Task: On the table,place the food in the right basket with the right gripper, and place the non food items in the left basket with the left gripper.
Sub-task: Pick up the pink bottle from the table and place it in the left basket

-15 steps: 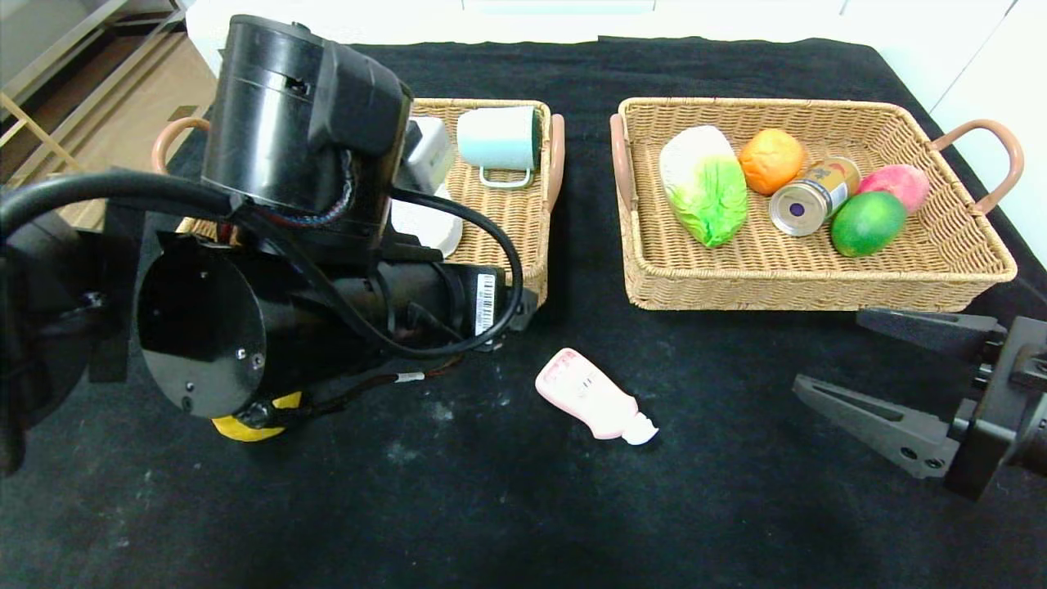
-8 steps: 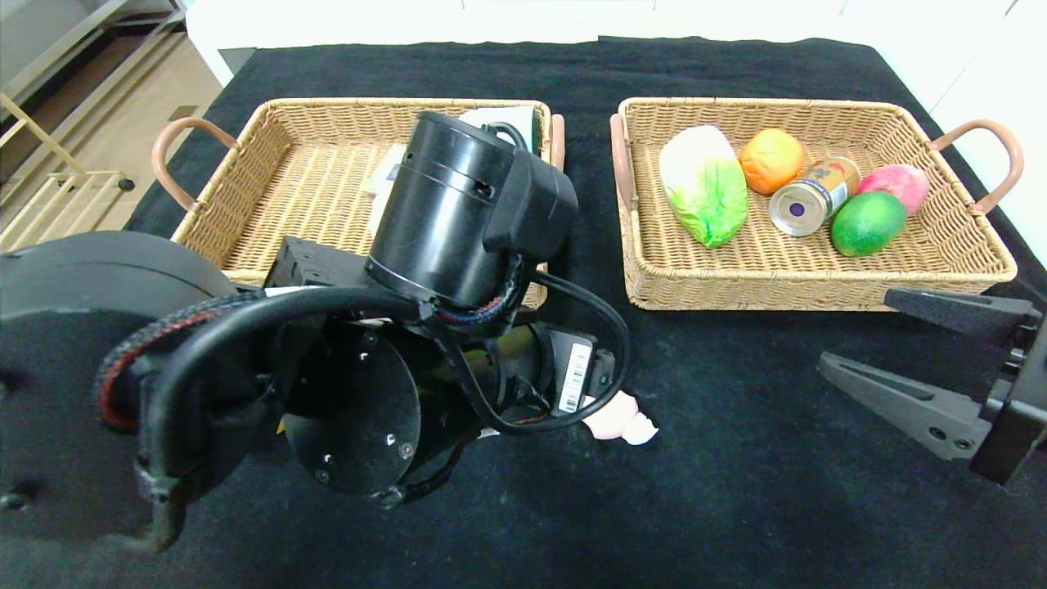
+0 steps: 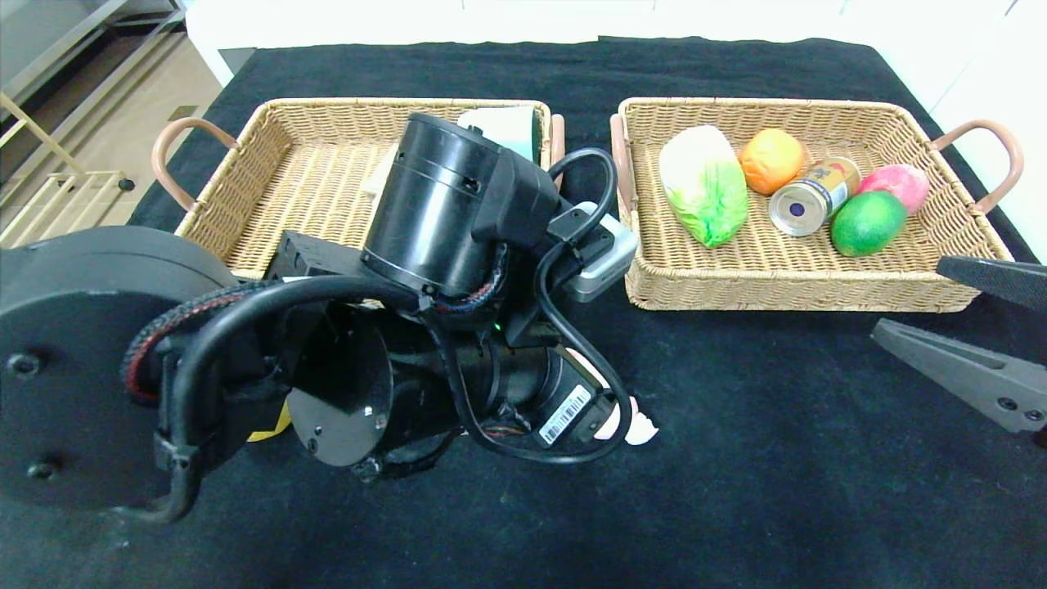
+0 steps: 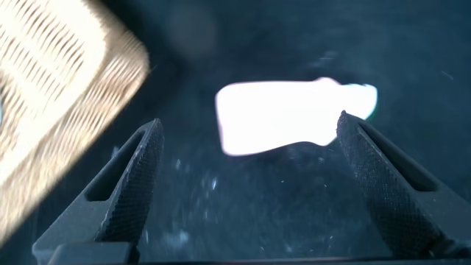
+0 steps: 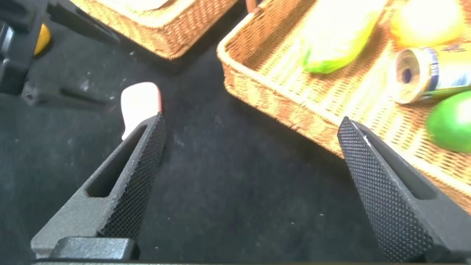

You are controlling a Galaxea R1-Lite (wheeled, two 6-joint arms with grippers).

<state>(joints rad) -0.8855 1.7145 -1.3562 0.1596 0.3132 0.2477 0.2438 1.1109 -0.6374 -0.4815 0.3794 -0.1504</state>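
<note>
The pink squeeze bottle [image 4: 287,118] lies on the black table [image 3: 736,491], just past the fingertips of my open left gripper [image 4: 249,125], in line with the gap between them. In the head view the left arm [image 3: 442,221] covers the bottle, and only its white cap [image 3: 640,431] and parts of its pink body show. The right basket [image 3: 818,282] holds the cabbage [image 3: 703,184] and the can [image 3: 811,199]. A yellow sliver of fruit [image 3: 274,424] peeks out under the left arm. My right gripper [image 3: 908,296] hovers open and empty in front of the right basket's near right corner.
An orange [image 3: 771,160], a pink fruit [image 3: 898,184] and a green fruit [image 3: 867,222] also lie in the right basket. The left basket [image 3: 311,164] holds a pale mug [image 3: 507,123], and the arm hides part of this basket.
My left arm has swung away from the left basket, rightward and toward the table front, and now sits over the pink bottle. The right gripper has drawn back to the right.
</note>
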